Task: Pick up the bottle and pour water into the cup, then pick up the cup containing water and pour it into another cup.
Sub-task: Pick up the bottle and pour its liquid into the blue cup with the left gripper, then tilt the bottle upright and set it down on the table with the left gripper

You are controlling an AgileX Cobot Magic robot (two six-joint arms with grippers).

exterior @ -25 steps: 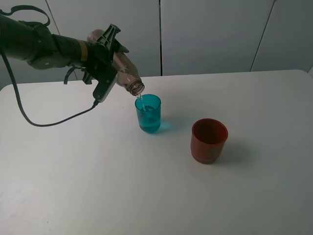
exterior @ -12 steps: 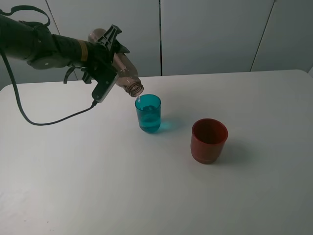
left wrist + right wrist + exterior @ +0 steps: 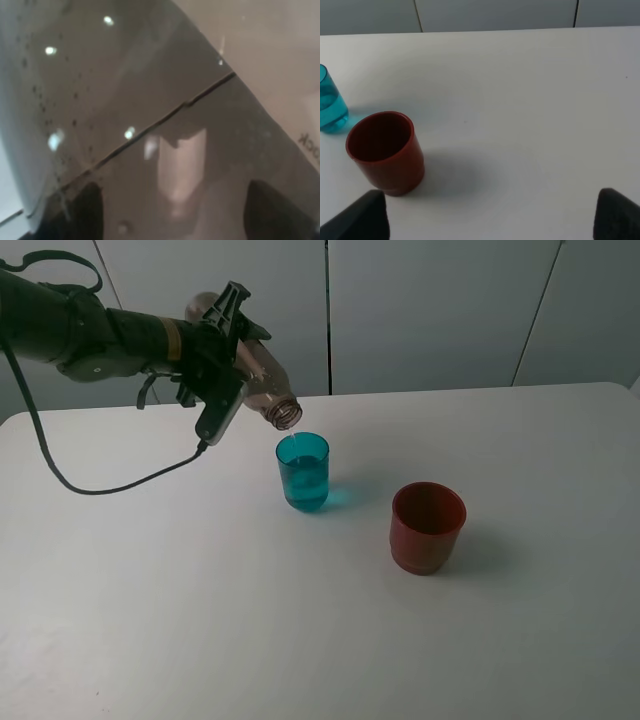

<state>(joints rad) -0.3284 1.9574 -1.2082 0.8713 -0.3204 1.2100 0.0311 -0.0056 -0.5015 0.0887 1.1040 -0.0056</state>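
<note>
My left gripper [image 3: 225, 355] is shut on the smoky grey-brown bottle [image 3: 262, 385], tilted with its open mouth pointing down to the right, just above and left of the teal cup [image 3: 303, 471]. The teal cup stands upright on the white table [image 3: 150, 580] with water in it. The bottle fills the left wrist view [image 3: 165, 130]. The red-brown cup [image 3: 427, 527] stands upright to the right of the teal cup, empty as far as I can see. The right wrist view shows the red-brown cup [image 3: 386, 151], the teal cup [image 3: 330, 108] at the edge, and the spread fingertips [image 3: 362, 217] of my right gripper [image 3: 487, 220].
A black cable [image 3: 110, 480] hangs from the left arm and trails over the table's left back part. Grey wall panels [image 3: 430, 310] stand behind the table's far edge.
The bottle has tipped back and risen slightly. The thin stream of water that ran from its mouth into the teal cup no longer shows.
</note>
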